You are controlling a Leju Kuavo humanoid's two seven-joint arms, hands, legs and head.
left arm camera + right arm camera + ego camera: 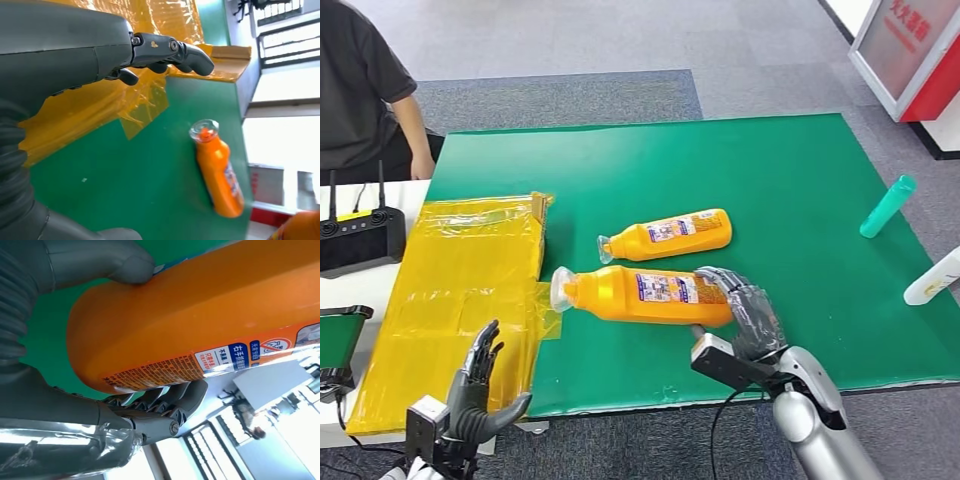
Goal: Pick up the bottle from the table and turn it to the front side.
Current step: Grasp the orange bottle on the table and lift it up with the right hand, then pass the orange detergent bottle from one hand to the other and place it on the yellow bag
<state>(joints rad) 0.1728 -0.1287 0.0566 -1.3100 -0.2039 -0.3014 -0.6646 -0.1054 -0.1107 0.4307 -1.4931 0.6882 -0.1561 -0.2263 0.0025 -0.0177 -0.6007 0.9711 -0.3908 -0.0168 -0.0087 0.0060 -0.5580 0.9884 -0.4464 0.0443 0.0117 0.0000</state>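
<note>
Two orange plastic bottles with clear caps, one lying on its side on the green table mat (pixel 788 180), the other held above it in the right hand. The near orange bottle (pixel 644 295) is held above the front of the mat, cap to the left; the far orange bottle (pixel 671 235) lies just behind it, apart, with the same orientation. One teal plastic cylinder (pixel 887 206) lies at the right part of the mat, and one white bottle (pixel 933 279) at the right edge, both well apart from the orange pair.

A crinkled yellow plastic sheet (pixel 463 290) covers the left end of the table; a flap of it reaches up to the near bottle's cap. A black controller with antennas (pixel 359 235) sits on the white desk to the left. A person in a dark shirt (pixel 361 80) sits at the far left corner, hand at the table edge. A red-and-white stand (pixel 912 50) is on the floor at far right.

Right hand (pixel 746 310) grips the near bottle at its base end: in the right wrist view the thumb (pixel 128 262) presses one side and the dark fingers (pixel 166 405) wrap under the label side. The bottle is lifted above the table.

Left hand (pixel 482 385) is off the front left of the table over the yellow sheet's edge, fingers spread, holding nothing, well apart from both bottles.
</note>
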